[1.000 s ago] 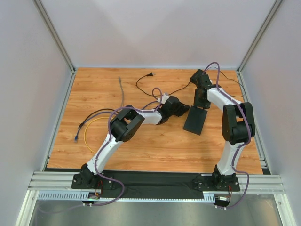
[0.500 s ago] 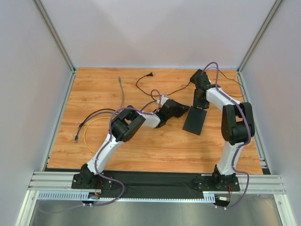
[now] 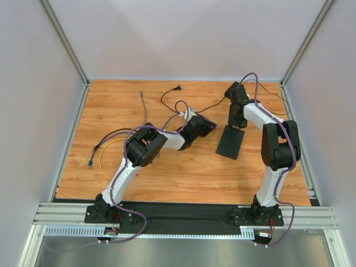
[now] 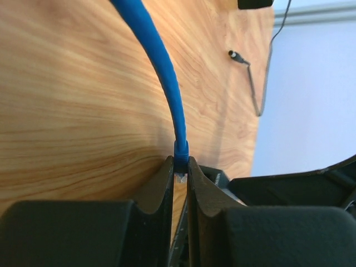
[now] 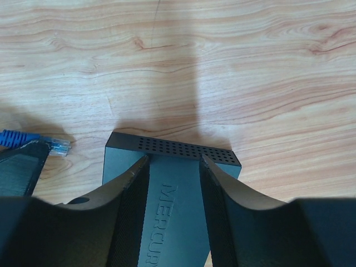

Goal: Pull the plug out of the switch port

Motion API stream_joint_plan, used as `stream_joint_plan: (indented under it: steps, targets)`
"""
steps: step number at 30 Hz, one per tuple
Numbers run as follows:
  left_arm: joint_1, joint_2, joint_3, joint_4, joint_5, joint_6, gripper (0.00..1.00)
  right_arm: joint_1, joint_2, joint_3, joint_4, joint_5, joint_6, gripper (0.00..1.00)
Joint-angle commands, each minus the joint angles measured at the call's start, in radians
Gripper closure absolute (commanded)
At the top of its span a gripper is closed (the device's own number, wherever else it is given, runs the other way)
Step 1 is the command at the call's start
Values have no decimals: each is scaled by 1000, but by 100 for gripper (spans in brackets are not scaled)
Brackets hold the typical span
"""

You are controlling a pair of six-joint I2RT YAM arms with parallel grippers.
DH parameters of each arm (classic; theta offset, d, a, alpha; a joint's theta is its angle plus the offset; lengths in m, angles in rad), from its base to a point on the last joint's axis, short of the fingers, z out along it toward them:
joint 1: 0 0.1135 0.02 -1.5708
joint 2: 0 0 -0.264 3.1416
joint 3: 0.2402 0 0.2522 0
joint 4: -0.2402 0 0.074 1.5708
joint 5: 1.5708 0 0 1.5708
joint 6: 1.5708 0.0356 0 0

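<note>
The left fingers (image 4: 161, 189) are pinching the blue plug (image 4: 181, 158) tight, clear of the switch (image 5: 172, 217). The right fingers (image 5: 130, 211) are lying over its top, half parted and gripping nothing.

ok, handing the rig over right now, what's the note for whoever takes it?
Left gripper: shut on the plug of the blue cable.
Right gripper: jaws apart, resting on top of the switch, apparently pinning it down rather than clamping it.
Done: the plug is out and sits clear of the switch.
Left: probably just set the plug down and lift both arms away.
</note>
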Motion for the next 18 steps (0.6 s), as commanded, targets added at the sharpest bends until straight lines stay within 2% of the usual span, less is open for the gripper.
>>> stream_joint_plan:
  steps: [1,7,10,14,18]
  targets:
    - [2,-99,13,-95,-32,229,100,3,72,-29,-53,4,-11,57]
    - [-3,-216,49,-193,19,492,100,1,68,-29,-54,1,-11,57]
    - [-11,-274,104,-325,36,632,100,3,66,-31,-56,1,-13,57]
    - [-20,-403,108,-431,1,782,100,3,61,-32,-54,-2,-11,57]
    - [-23,-515,115,-633,-111,888,100,3,60,-34,-54,-3,-11,57]
